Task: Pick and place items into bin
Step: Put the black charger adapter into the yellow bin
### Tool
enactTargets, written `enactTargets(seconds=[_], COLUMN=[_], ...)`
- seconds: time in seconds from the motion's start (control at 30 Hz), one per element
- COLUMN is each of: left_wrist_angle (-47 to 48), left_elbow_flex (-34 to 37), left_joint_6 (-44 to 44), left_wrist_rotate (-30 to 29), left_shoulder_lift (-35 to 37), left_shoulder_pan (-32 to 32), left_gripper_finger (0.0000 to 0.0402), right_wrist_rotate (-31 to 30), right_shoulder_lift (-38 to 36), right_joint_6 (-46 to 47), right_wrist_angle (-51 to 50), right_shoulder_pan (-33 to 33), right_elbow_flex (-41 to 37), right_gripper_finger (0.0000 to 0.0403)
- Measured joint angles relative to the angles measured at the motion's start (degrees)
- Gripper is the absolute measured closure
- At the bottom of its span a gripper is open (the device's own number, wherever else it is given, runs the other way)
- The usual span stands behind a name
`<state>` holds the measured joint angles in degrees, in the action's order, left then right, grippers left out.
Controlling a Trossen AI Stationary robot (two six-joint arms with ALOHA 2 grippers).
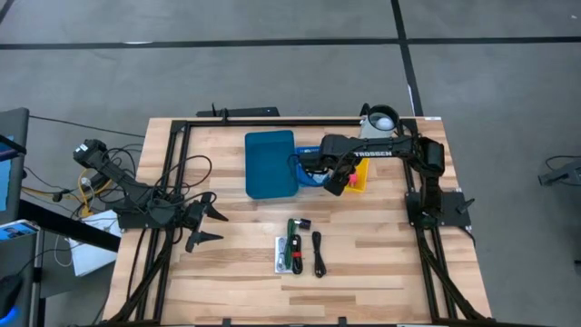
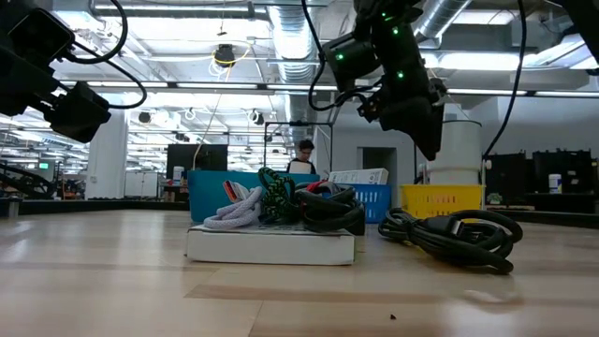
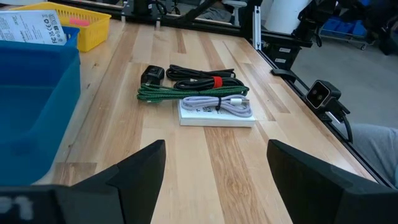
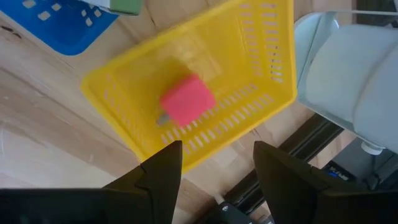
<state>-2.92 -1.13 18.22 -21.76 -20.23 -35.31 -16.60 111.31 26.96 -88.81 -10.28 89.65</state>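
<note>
Progress of the binning task, seen from above, from worktop height and from both wrists. The right tool [image 1: 338,184] hangs over the yellow bin [image 4: 205,87] near the far right of the worktop [image 1: 381,272], beside the white jug [image 1: 381,118]; its fingers [image 4: 158,174] are spread and pinch nothing. Directly below them a red block [image 4: 186,102] lies inside the yellow bin, so one item appears already placed. A small blue basket [image 4: 62,25] next to the yellow bin, toward the worktop's middle, holds a white printed packet [image 3: 28,28]; what else it holds cannot be told. The large blue bin [image 1: 270,163] stands at the far middle of the worktop; it is empty.

Left to do, by this evidence, is the cluster at the near middle: a white flat box [image 3: 214,115] with a pale grey cable [image 3: 227,104] lying on it, a green-and-black braided cable [image 3: 186,93] touching its far edge, a black cable [image 3: 199,78] bound with a red tie just beyond, and a small black plug [image 3: 151,76] beside them. None of these is touched by either arm.

The left tool [image 1: 204,225] waits over the left part of the worktop, well apart from the cluster, its fingers [image 3: 134,171] spread wide and empty. Most of the task is judged to remain
</note>
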Motion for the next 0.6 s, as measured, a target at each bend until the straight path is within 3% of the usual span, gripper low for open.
enactTargets(seconds=[0.27, 0.6], left_wrist_angle=[0.0, 0.0], left_elbow_flex=[0.0, 0.0], left_joint_6=[0.0, 0.0], left_wrist_rotate=[0.0, 0.0], left_shoulder_lift=[0.02, 0.02], left_shoulder_pan=[-0.02, -0.02], left_gripper_finger=[0.0132, 0.0132], right_wrist_rotate=[0.12, 0.24], right_shoulder_lift=[0.0, 0.0], right_joint_6=[-0.3, -1.07], right_wrist_angle=[3.61, 8.52], right_shoulder_pan=[2.98, 11.62], right_elbow_flex=[0.02, 0.02], right_gripper_finger=[0.0205, 0.0202])
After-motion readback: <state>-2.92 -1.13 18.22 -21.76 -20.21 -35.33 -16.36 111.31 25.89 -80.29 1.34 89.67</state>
